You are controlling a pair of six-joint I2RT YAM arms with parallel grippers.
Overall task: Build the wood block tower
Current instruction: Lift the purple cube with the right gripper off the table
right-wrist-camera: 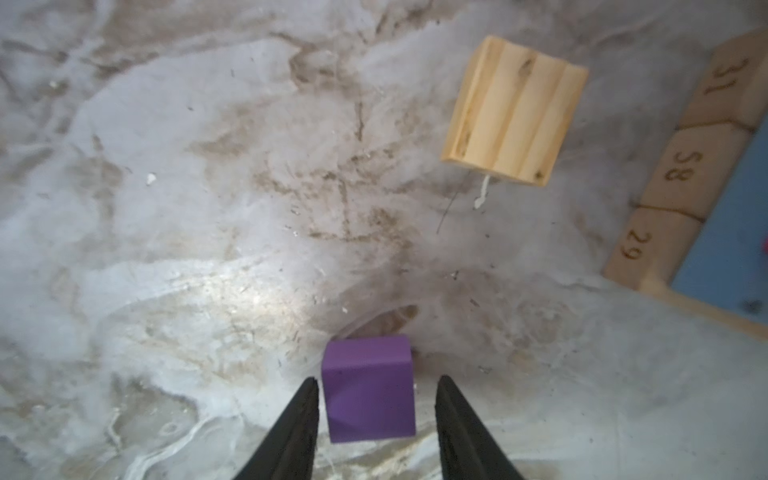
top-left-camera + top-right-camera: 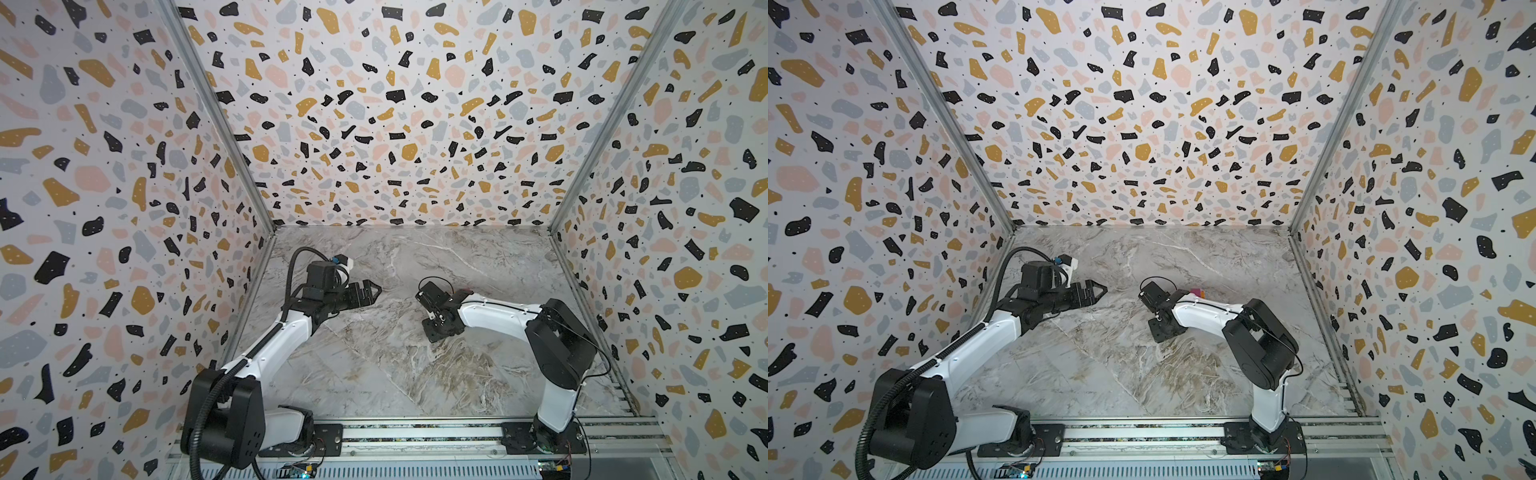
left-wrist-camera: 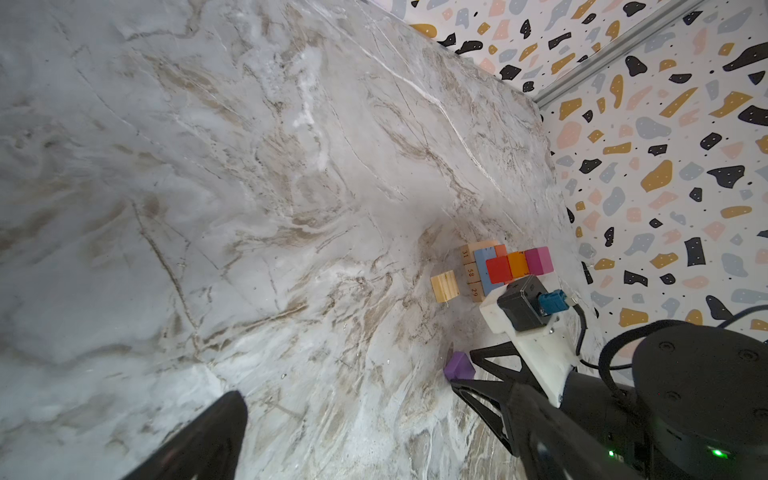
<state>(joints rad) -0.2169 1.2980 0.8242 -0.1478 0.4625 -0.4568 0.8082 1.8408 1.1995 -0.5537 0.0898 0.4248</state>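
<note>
I look through the right wrist camera. The right gripper [image 1: 378, 380] is low over the marble table [image 1: 166, 208]. Its two black fingers [image 1: 299, 419] stand apart, one on each side of the purple cube [image 1: 370, 390]. One finger is right up against the cube's side, but I cannot tell if it touches. The other finger has a clear gap to the cube, so the cube is not squeezed. It looks to sit on the table.

The tan cube [image 1: 515, 112] lies by itself on the table. It is a little way from the purple cube and near the tower [image 3: 505, 266], but not touching it.

In the left wrist view I see the tower best. At the bottom is a tan bar [image 3: 469, 272] with the numbers 31, 58 and 29 on it. A light blue block [image 3: 484, 266] lies on the tan wood. On top are a red block [image 3: 498, 269], an orange block [image 3: 517, 265] and a magenta block [image 3: 539, 260], side by side in a row.

In a top view the right arm [image 2: 1204, 313] hides most of the tower, and only a bit of magenta and orange peeks out.

The left gripper [image 2: 376, 289] hangs over the table, well apart from the blocks, and points toward the right arm. From above its fingers lie one over the other. Its own camera shows me both fingers, and they are wide apart.
</note>
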